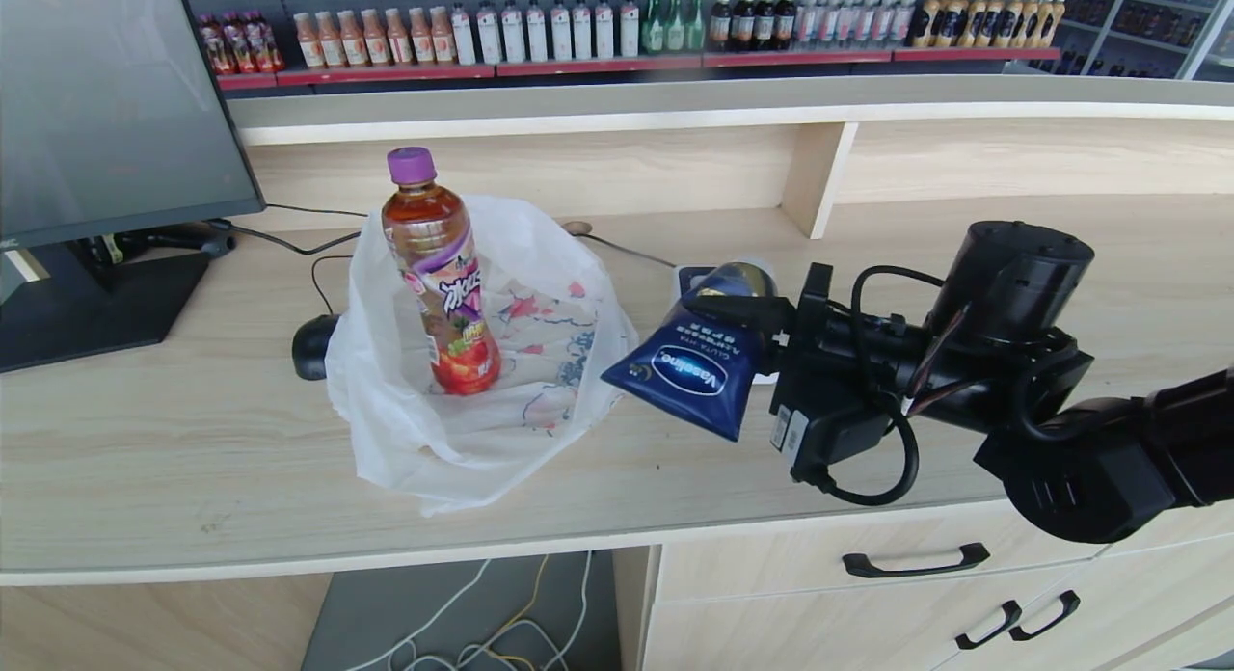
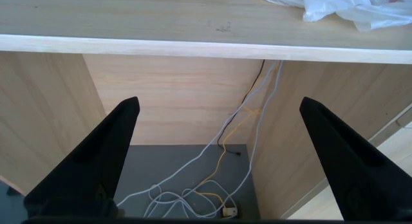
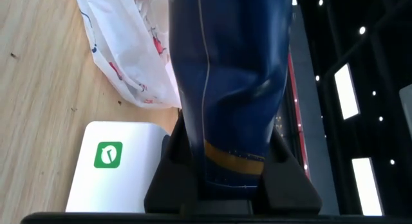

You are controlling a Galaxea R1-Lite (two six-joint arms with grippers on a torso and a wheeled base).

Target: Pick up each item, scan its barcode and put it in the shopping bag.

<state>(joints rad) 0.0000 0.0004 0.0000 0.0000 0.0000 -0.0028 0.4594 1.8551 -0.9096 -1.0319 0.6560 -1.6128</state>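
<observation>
Right gripper (image 1: 762,314), centre-right of head frame, clamps blue tube (image 1: 689,362) just right of shopping bag (image 1: 540,382). Bottle (image 1: 439,285) upright inside bag. Left gripper (image 2: 219,108) spread wide, facing counter (image 2: 129,21) edge.

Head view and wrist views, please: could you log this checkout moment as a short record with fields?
Bag: white plastic shopping bag, open on light wooden counter
In bag: purple-capped bottle of reddish drink, standing
Right gripper: shut on dark blue squeeze tube, beside the bag
Left gripper: open, below the counter's edge
</observation>
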